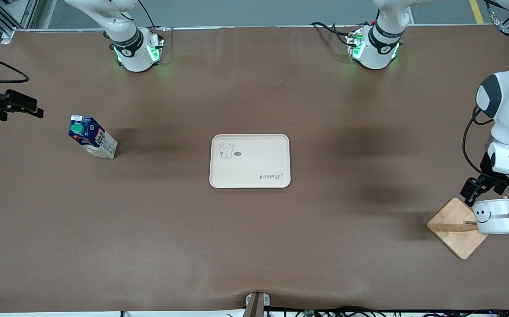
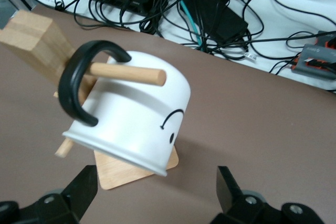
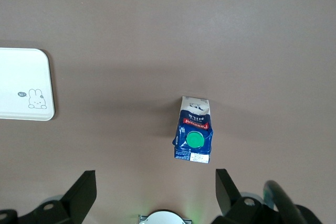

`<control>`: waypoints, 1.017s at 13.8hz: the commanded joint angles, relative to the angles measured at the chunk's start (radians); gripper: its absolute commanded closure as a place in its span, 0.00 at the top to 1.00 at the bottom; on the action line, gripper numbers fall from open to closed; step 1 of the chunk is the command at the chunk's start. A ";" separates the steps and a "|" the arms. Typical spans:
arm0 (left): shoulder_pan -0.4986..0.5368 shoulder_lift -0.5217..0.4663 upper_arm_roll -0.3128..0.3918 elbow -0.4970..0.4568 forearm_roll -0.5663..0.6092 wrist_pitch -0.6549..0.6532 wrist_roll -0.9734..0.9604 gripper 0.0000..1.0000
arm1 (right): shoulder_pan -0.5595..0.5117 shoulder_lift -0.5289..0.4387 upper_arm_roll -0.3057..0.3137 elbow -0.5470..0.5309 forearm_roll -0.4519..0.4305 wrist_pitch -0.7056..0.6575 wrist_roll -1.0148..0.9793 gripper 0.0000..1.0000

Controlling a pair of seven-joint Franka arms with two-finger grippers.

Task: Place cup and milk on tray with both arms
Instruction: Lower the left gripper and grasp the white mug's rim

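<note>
At the left arm's end of the table, toward the corner nearest the front camera, the cup (image 1: 495,216) hangs tipped on its side on a wooden mug stand (image 1: 455,226), a peg (image 2: 125,73) passing through its black loop handle (image 2: 79,80) and its smiley face turned toward the table's middle. The left gripper (image 1: 478,190) hovers just above the cup's rim, its fingers (image 2: 81,188) spread wide apart and touching nothing. Midway along the table lies the cream tray (image 1: 250,161), flat and bare, with its small rabbit drawing and "Rabbit" script. Toward the right arm's end stands the milk carton (image 1: 93,137), upright on the brown tabletop (image 1: 254,237), green cap on top, well apart from the tray. Over that end's edge, above and to the side of the carton, hangs the right gripper (image 1: 25,105), its fingers (image 3: 83,190) likewise held wide apart with nothing between them.
</note>
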 commanded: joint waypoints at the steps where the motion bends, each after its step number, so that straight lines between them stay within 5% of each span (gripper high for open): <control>1: 0.011 0.018 -0.008 -0.016 0.009 0.066 -0.011 1.00 | -0.006 0.007 0.002 0.017 0.011 -0.008 0.013 1.00; 10: 0.014 0.097 -0.003 0.013 0.023 0.149 -0.002 1.00 | -0.006 0.009 0.002 0.017 0.011 -0.005 0.013 1.00; 14: 0.024 0.114 -0.003 0.040 0.025 0.153 0.048 0.87 | -0.004 0.009 0.002 0.017 0.011 -0.003 0.013 1.00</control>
